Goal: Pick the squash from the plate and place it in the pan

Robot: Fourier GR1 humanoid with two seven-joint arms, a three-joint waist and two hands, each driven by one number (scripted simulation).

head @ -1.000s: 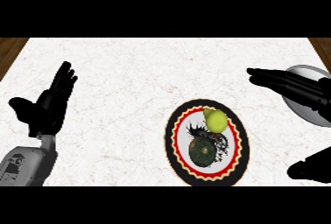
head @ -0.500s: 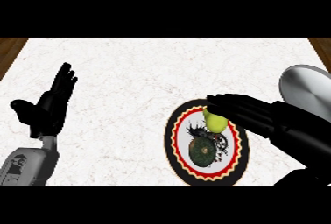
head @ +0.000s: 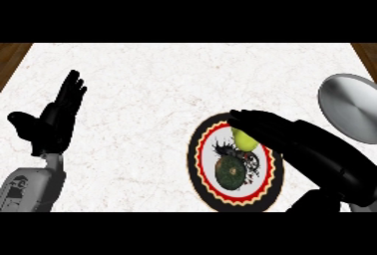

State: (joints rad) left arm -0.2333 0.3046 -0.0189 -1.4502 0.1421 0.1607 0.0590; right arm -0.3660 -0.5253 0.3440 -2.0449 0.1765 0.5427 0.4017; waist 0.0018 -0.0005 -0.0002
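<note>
A white marble counter (head: 147, 79) fills most of the view, w/ dark wood showing at the far left and far right corners. Looking down on it from above.

Right side: the robot's right hand (head: 294, 137) comes in from the lower right corner on a thick black arm, lying across the upper right part of the plate. Fingers are stretched out & close together, pointing left toward the plate's far rim, not curled round anything. Fingertips sit over the yellow-green fruit, covering its upper right part; can't tell if they touch it.

Left side: the left hand (head: 55, 122) is at the left edge, well apart from everything else, on a grey forearm. It's spread flat, fingers straight & pointing up, thumb out to the left. Holds nothing.

At the right edge, a round silver pan (head: 352, 107), partly cut off by the frame. It lies beyond the right arm, near the plate but not touching it. Nothing visible inside it.

Centre-right, near the counter's front edge: a round plate (head: 202, 167) w/ a black rim, red ring, pale scalloped band & a dark splashy pattern in the middle. Its upper right part is hidden under the right hand & arm.

On the plate, two items. The squash (head: 230, 172), dark green & mottled, roundish, sits in the lower middle of the plate, fully in view, clear of the hand. Just above it & touching or nearly so, a smaller yellow-green fruit (head: 243, 141), half hidden by the fingers.
</note>
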